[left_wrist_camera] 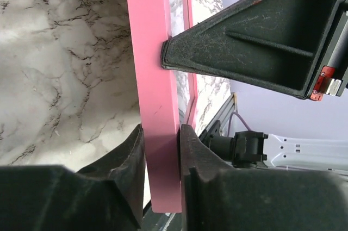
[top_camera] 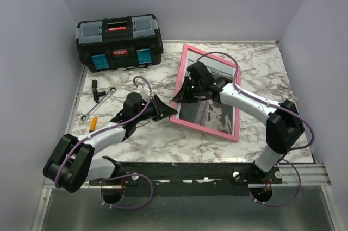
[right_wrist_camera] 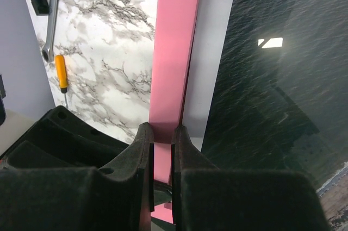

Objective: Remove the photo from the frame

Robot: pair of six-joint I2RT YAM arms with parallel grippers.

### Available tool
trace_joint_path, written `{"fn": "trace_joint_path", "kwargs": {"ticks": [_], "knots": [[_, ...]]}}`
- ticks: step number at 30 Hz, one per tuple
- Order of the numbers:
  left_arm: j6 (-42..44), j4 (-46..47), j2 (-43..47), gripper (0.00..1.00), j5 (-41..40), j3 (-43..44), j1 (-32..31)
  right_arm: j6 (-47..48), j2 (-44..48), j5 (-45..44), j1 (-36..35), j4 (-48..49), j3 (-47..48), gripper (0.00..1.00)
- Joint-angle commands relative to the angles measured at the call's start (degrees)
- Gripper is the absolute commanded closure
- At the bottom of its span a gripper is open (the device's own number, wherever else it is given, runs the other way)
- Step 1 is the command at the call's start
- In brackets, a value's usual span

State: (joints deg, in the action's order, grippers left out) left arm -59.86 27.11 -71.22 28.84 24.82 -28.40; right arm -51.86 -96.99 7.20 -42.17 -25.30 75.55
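The pink frame [top_camera: 181,81] is held tilted over the marble table, right of centre, with the greyscale photo [top_camera: 209,110] still inside it. My left gripper [top_camera: 169,112] is at the frame's near left corner. In the left wrist view its fingers [left_wrist_camera: 130,155] press both sides of the pink border [left_wrist_camera: 155,79], so the left gripper [left_wrist_camera: 162,149] is shut on it. My right gripper [top_camera: 180,97] grips the same left border a little farther up. In the right wrist view the right gripper [right_wrist_camera: 162,144] pinches the pink bar [right_wrist_camera: 174,51], beside the photo [right_wrist_camera: 277,84] with its pale margin.
A black toolbox [top_camera: 119,43] stands at the back left. A wrench [top_camera: 100,103], a black tool [top_camera: 97,91] and an orange-handled screwdriver [top_camera: 93,123] lie by the left edge. The right gripper's black finger [left_wrist_camera: 244,41] touches the border just ahead of my left fingers.
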Motion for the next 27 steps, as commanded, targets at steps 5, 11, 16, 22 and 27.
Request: {"fn": "trace_joint_path", "kwargs": {"ticks": [5,11,16,22,27], "knots": [[2.8,-1.2,3.1,1.0,1.7,2.1,-0.4,8.3,4.9,3.8,-0.5,4.0,0.5,0.71],[7.0,-18.2,7.6,1.0,-3.7,8.4,-0.4,20.8,11.3,-6.1,-0.7,-3.7,-1.6,0.09],[8.4,-32.6,8.6,1.0,-8.1,15.0,-0.4,29.5,17.2,-15.9,-3.0,-6.3,-6.2,0.0],[10.0,-42.6,7.3,1.0,-11.2,21.3,0.8,36.2,27.0,-31.1,-19.2,1.8,-18.2,0.0],[10.4,-43.8,7.6,1.0,-9.8,22.6,1.4,37.8,27.9,-36.5,-23.0,5.8,-21.1,0.0]]}}
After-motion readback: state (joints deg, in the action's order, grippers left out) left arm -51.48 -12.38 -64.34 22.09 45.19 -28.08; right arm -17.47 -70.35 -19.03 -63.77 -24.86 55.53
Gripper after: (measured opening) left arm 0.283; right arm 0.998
